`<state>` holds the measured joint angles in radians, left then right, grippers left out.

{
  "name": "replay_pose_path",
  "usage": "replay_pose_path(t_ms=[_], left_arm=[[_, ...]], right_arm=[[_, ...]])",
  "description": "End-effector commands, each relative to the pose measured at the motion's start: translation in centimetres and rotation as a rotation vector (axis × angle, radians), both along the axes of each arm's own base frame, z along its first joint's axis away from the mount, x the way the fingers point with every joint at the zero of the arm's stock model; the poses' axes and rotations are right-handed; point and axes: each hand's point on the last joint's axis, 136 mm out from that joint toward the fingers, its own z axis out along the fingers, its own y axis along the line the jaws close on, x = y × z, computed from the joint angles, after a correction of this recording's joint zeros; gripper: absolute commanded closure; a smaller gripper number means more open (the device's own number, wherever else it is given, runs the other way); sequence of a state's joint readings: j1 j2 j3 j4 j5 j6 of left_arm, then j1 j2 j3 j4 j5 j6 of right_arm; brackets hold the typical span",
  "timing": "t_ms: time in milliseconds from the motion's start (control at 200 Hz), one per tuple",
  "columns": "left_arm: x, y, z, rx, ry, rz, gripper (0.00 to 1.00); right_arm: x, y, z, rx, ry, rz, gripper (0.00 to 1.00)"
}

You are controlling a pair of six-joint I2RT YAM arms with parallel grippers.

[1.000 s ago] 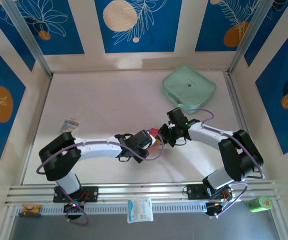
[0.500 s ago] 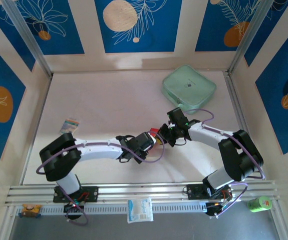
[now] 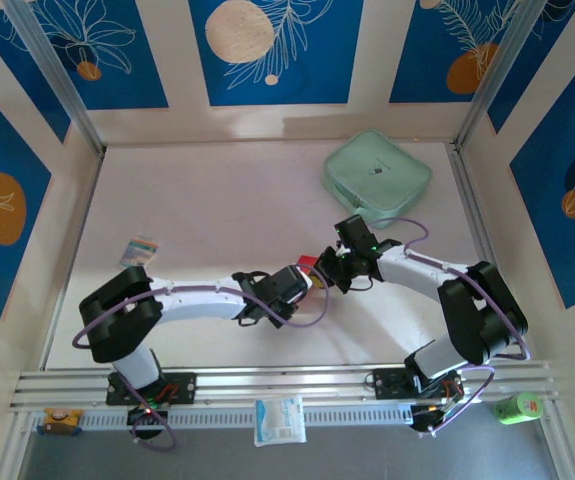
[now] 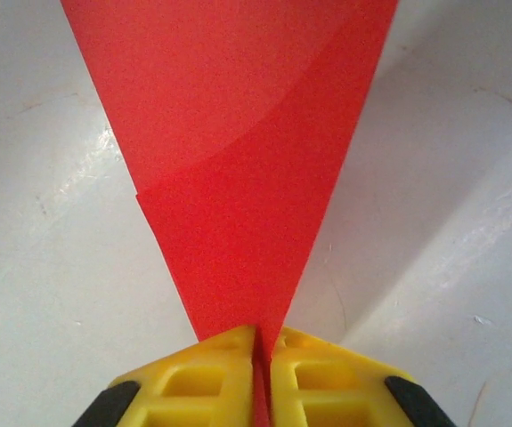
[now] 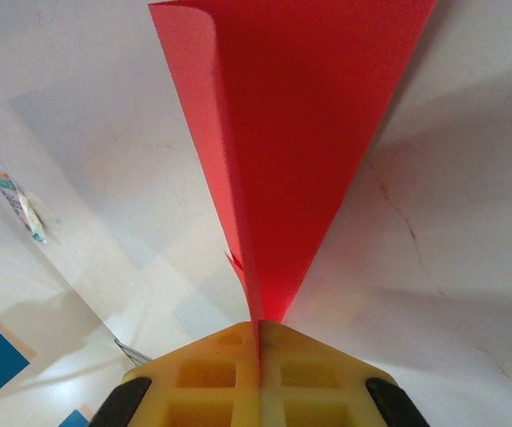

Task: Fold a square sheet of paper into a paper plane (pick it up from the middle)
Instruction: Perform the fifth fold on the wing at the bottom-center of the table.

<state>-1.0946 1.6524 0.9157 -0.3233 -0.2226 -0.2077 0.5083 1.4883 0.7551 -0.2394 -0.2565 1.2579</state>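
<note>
Left wrist view is showing the left tool [image 4: 263, 356] clenching the narrow end of the red sheet [image 4: 238, 160], with its yellow pads pressed together and the paper edge running up between them. Right wrist view is showing the right tool [image 5: 257, 342] pinching another tip of the same sheet, likewise shut tight on it. From above, both tools are sitting close together over the middle of the bench [image 3: 217, 200]. The sheet is spanning the small gap between them and appears to be hanging just off the surface, throwing a shadow. By my reading, the two grips are holding the doubled paper taut so a crease can be set before the next fold. The mint-green case [image 3: 377, 178] is lying just behind the right tool, at the back right of centre, outside the working area.
</note>
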Motion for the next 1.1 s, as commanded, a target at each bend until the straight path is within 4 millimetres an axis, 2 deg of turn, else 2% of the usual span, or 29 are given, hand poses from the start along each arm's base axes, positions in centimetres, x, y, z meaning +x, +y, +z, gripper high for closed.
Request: replay_pose_path(t_ms=[0, 140, 240, 450, 735, 890, 1095], left_arm=[[0.2, -0.3, 0.3, 0.018, -0.016, -0.004, 0.9], [0.1, -0.3, 0.4, 0.016, -0.016, -0.005, 0.97], [0.1, -0.4, 0.3, 0.009, -0.009, -0.003, 1.0], [-0.9, -1.4, -0.2, -0.044, 0.086, -0.01, 1.0], [-2.3, -3.9, -0.6, -0.236, 0.346, -0.017, 1.0], [-2.8, -4.6, -1.1, -0.28, 0.439, -0.015, 1.0], [-3.0, -5.6, -1.4, -0.366, 0.553, 0.004, 1.0]], right_arm=[[-0.6, -0.1, 0.3, 0.022, 0.011, 0.004, 1.0], [-0.6, -0.1, 0.4, 0.02, 0.009, 0.006, 1.0], [-0.5, -0.5, 0.7, 0.0, -0.006, 0.012, 0.89], [-0.5, -4.4, 2.0, -0.107, -0.075, -0.047, 0.7], [-1.0, -8.1, 3.1, -0.132, -0.196, -0.118, 0.67], [-1.4, -8.2, 3.4, -0.109, -0.246, -0.114, 0.67], [-1.7, -6.7, 3.2, -0.042, -0.305, -0.039, 0.68]])
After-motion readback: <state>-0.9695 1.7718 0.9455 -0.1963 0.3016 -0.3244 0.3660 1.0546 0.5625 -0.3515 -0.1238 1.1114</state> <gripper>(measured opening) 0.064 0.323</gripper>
